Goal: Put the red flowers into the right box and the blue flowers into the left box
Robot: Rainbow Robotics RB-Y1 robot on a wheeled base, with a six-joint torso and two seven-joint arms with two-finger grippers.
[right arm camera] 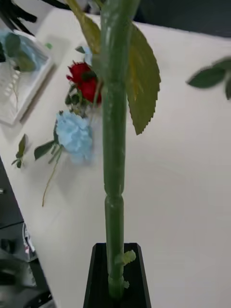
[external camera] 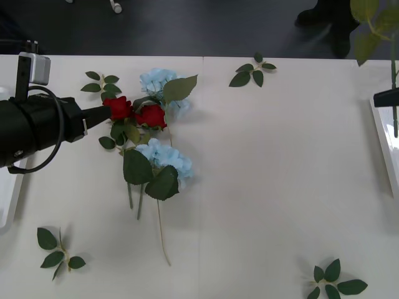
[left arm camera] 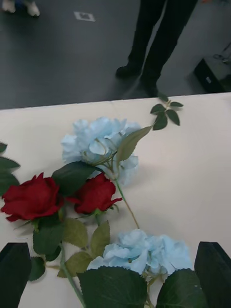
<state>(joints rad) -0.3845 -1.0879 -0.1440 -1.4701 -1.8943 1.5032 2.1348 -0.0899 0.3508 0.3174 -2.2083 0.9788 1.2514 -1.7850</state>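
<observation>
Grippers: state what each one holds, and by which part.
The right gripper holds a flower by the lower end of its green stem. The left gripper is open above the red flowers and blue flowers, holding nothing.

Front view overhead; wrists close, perhaps sharing red flowers

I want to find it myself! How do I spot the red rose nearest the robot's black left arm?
Look at the flower pile on the white table's left half. Two red fabric roses sit side by side between two pale-blue fluffy clusters. Yours is the rose by the left gripper; its twin lies farther away.
</observation>
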